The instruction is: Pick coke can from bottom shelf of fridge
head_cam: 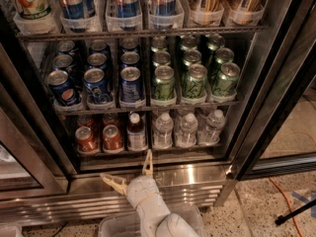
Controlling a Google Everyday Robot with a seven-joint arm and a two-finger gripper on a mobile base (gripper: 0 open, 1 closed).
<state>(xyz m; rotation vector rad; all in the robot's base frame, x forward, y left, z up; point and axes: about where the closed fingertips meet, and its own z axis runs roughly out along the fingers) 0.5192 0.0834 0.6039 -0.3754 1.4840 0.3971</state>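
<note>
The fridge [187,174] stands open in front of me, its stainless base across the lower view. On the bottom shelf [148,149] two lanes of red coke cans [112,138] sit at the left, the front two side by side, with a dark, pale-labelled bottle and clear water bottles [163,130] to their right. My gripper [131,173] is open, its two tan fingers [147,163] spread wide, just below and in front of the bottom shelf, a little right of the red cans. It holds nothing.
The tier above holds blue Pepsi cans [97,86] at left and green cans [193,80] at right. The top tier holds tall cans in clear bins. A dark door edge [269,107] angles down at right. An orange cable [286,201] lies on the speckled floor.
</note>
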